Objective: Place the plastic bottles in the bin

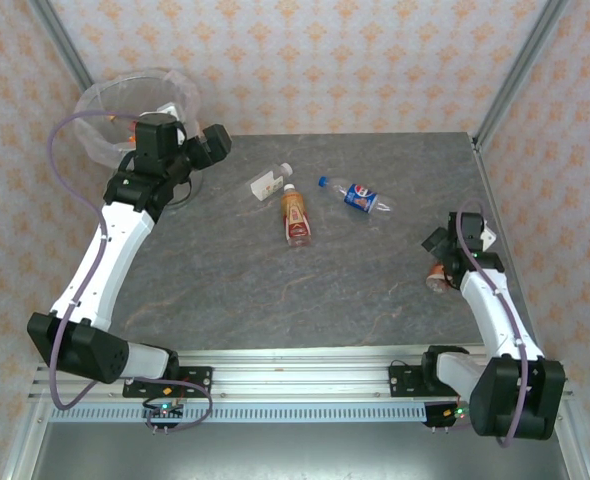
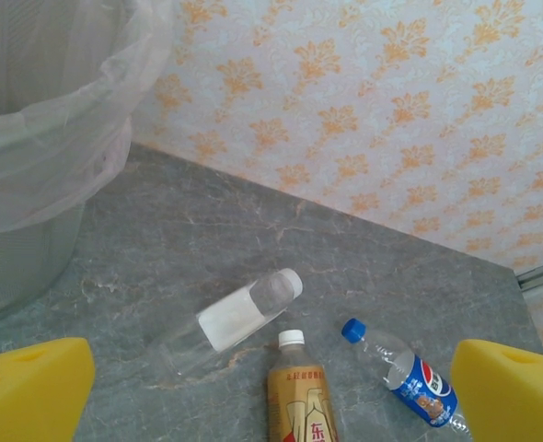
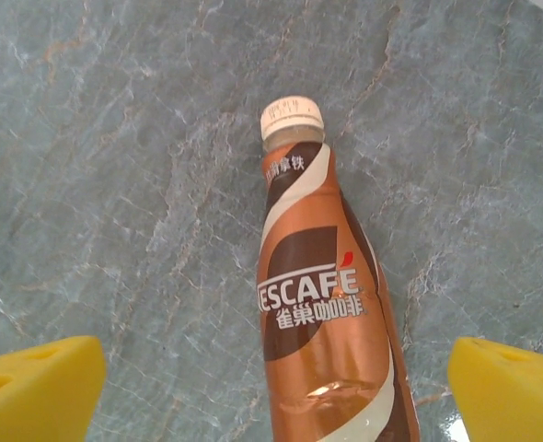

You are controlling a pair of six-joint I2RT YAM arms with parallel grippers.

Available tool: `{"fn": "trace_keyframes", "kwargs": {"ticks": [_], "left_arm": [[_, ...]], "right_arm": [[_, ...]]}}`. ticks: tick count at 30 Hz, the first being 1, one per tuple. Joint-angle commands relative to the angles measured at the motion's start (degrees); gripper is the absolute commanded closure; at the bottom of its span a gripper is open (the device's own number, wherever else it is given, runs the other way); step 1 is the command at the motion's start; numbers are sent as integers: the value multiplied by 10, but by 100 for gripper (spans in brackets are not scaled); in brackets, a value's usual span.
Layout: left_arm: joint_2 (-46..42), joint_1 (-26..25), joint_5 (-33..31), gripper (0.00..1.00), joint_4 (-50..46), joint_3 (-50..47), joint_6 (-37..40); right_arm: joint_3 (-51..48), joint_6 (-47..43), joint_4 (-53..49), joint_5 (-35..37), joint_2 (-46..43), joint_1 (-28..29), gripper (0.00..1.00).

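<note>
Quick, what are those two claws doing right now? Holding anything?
Left gripper: open, holding nothing, near the round grey bag-lined bin.
Right gripper: open, poised over the lying brown Nescafe plastic bottle, not gripping it.

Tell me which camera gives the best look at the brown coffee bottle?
Right wrist view: the brown coffee bottle lies close and large, cap and label readable. The top external view catches a small bit of the bottle, mostly hidden under the right arm.
</note>
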Motion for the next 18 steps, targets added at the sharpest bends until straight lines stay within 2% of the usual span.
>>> {"fn": "trace_keyframes", "kwargs": {"ticks": [1, 5, 8, 12, 18], "left_arm": [[-17, -2, 16, 0, 14, -17, -20], [-26, -2, 34, 0, 11, -35, -28], [-32, -3, 25, 0, -1, -42, -25], [-43, -3, 10, 0, -13, -50, -20], [-47, -3, -8, 0, -35, -51, -5]], "right_arm": [[-19, -13, -15, -7, 7, -2, 5], [-38, -15, -2, -34, 23, -3, 8], [-36, -15, 8, -71, 50, -3, 11], [-26, -4, 6, -32, 82, -4, 12], [-18, 2, 12, -18, 114, -4, 15]]}}
